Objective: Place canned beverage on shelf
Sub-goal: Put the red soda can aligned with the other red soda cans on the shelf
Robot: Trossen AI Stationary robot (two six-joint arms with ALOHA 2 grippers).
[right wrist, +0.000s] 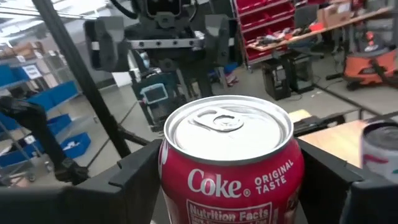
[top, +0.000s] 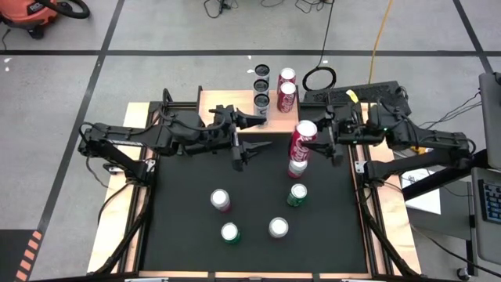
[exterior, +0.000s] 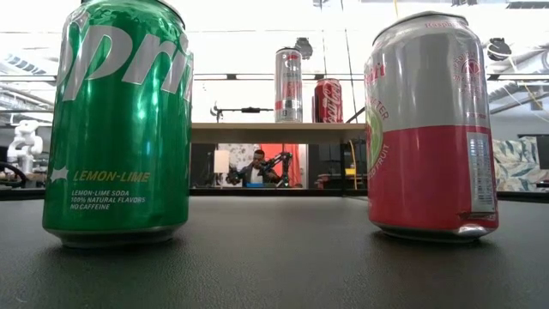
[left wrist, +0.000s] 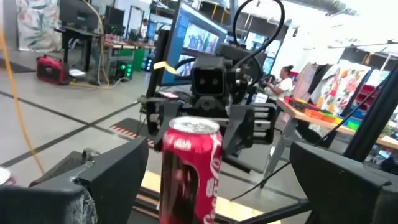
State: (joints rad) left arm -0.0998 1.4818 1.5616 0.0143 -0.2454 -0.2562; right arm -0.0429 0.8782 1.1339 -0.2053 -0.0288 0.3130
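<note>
My right gripper (top: 319, 141) is shut on a red Coke can (top: 304, 137) over the table's far right part, near the shelf's right end. The can also fills the right wrist view (right wrist: 230, 162). The shelf (top: 227, 102), a light wood top on thin legs, stands at the table's far edge and carries several cans (top: 286, 94). It also shows in the low view (exterior: 257, 131). My left gripper (top: 252, 135) is open and empty just in front of the shelf, pointing at the Coke can (left wrist: 189, 165). My right gripper pinches the Coke can's side wall (right wrist: 171, 180) between its two fingers (right wrist: 134, 177), one on each side, below the rim. The fingers come level from the table's right side. The can is upright, its top up, and looks lifted clear of the black table.
A silver and pink can (top: 297, 167) stands right under the held can. A green can (top: 297, 194) and three more cans (top: 221, 200) stand on the black table's near half. In the low view a Sprite can (exterior: 120, 120) and a pink can (exterior: 429, 129) stand close.
</note>
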